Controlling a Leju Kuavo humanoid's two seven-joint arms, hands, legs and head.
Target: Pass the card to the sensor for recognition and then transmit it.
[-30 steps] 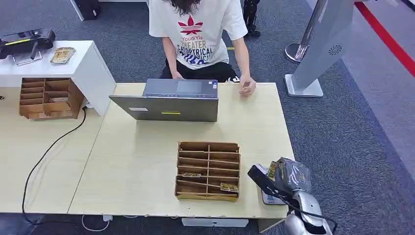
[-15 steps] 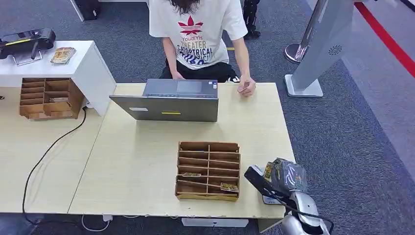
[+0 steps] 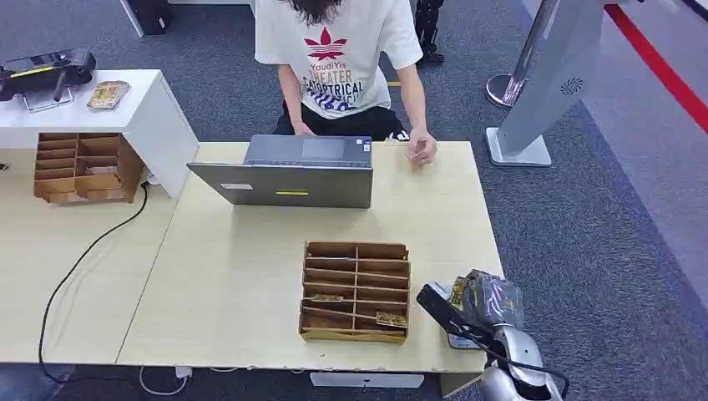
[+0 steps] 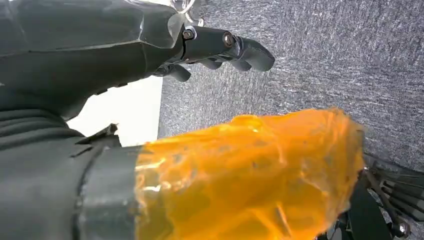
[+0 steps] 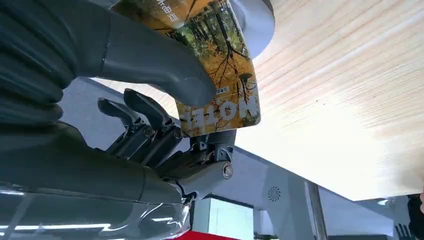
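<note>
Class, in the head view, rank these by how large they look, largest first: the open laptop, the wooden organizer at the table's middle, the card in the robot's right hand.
1. Laptop, widest.
2. Wooden organizer, clearly narrower but about the same in area.
3. Card, a small sliver held by the right hand, smallest though nearest the camera.

Wooden divider box (image 3: 356, 291) blocks the near middle of the table (image 3: 234, 284), bare tabletop lies open to its left and between it and the open laptop (image 3: 288, 173) at the far edge, person's hand (image 3: 422, 149) resting beside laptop.
</note>
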